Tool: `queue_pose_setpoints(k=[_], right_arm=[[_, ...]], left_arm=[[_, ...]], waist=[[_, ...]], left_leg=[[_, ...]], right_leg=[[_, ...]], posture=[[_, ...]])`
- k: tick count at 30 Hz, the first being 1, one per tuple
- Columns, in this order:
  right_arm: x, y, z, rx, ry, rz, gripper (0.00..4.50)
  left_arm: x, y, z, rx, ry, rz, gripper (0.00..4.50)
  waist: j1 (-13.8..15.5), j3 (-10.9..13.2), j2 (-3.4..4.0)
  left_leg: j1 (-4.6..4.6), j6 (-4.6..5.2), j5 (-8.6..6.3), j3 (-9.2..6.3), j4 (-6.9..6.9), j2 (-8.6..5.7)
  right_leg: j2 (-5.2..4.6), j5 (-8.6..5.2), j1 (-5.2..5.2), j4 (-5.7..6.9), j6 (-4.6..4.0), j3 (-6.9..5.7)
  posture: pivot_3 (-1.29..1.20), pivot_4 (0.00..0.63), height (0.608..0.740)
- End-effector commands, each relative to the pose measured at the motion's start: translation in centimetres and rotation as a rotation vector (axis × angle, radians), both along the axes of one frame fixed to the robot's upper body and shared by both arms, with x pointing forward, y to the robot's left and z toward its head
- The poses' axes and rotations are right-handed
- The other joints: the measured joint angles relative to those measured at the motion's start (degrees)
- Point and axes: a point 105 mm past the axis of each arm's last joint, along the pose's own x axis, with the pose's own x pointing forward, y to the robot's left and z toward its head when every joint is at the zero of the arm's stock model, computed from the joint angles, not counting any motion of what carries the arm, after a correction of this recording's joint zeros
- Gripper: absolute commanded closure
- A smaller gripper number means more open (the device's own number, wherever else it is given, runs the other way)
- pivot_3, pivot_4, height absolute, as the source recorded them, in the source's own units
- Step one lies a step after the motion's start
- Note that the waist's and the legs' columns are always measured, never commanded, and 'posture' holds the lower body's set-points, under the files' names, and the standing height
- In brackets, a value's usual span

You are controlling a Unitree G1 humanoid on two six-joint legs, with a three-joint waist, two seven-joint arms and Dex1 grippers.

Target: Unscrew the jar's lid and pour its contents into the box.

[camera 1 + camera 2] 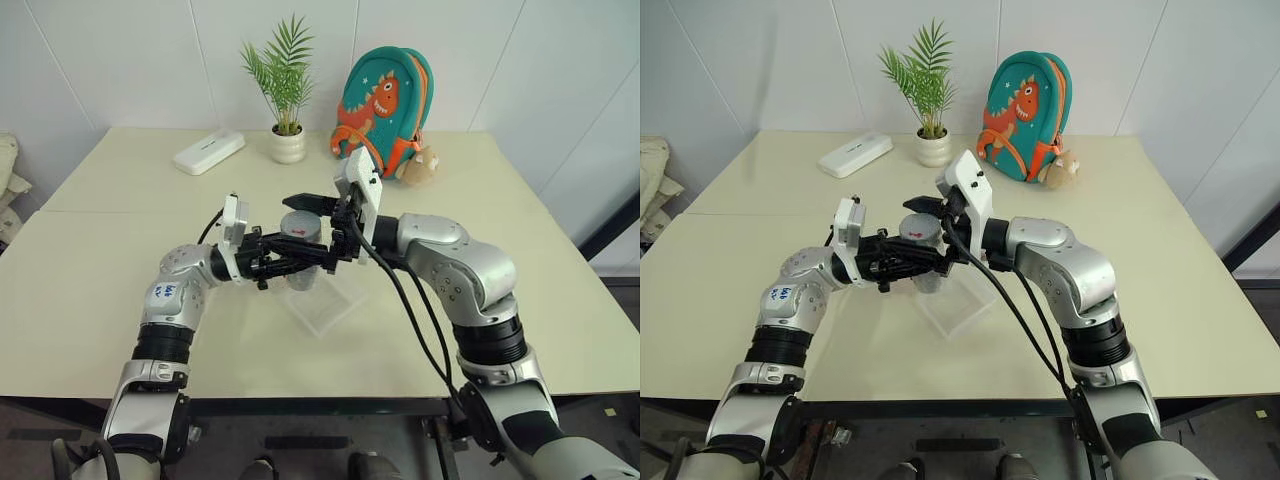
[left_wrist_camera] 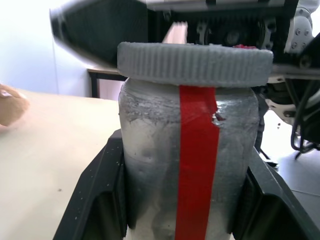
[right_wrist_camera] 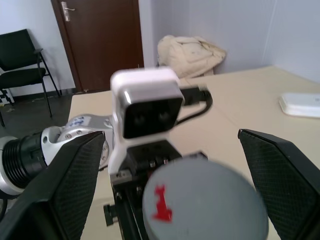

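The tabletop (image 1: pixel 90 300) is carrying the scene, and the box (image 1: pixel 325 305) is lying near its middle, at about six o'clock from the raised jar and well below it; the left gripper (image 1: pixel 300 255) is reaching in from nine o'clock with its fingers (image 2: pixel 95 200) clamped tight on both sides of the jar (image 2: pixel 190 170), which is standing upright with its long axis vertical and its red stripe facing that wrist; the right gripper (image 3: pixel 170 185) is coming in from three o'clock with its fingers (image 3: pixel 280 175) spread wide, holding nothing, standing either side of the lid (image 3: pixel 202 200) without touching it; the lid is sitting on the jar's mouth, seemingly not yet off; judging by this, the right fingers are the ones placed to close on the lid, straddling it at its own height; the contents cannot be made out inside the jar.
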Motion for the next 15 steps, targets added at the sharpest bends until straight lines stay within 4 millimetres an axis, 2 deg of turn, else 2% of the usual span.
queue_pose_setpoints(k=[1, 8, 15], right_arm=[[-1.8, 0.5, 1.6, 0.027, -0.085, 0.078, 0.04], [-1.9, 0.6, 0.9, 0.018, -0.065, 0.087, 0.04], [-0.8, 0.1, 1.2, 0.024, -0.082, 0.031, 0.04]], left_arm=[[-0.3, 0.1, 0.3, -0.003, -0.009, -0.016, 2.49], [-0.5, 0.1, 0.6, -0.013, -0.03, -0.023, 2.49], [-0.8, 0.4, 0.3, -0.005, -0.053, -0.037, 2.49]], waist=[[0.0, 0.0, 0.0], [0.2, 0.0, 0.0], [0.2, 0.0, 0.0]], left_leg=[[0.0, 0.0, 0.0, 0.0, -0.01, 0.0], [-0.01, 0.0, 0.0, -0.01, 0.0, 0.0], [-0.01, 0.0, 0.0, 0.0, 0.0, 0.0]], right_leg=[[0.0, 0.0, -0.01, 0.01, 0.0, 0.0], [-0.01, 0.0, -0.01, -0.01, -0.01, 0.0], [-0.01, 0.0, -0.01, -0.01, -0.01, 0.0]], posture=[[0.0, 0.15, 0.74], [0.0, 0.15, 0.74], [0.0, 0.15, 0.74]])
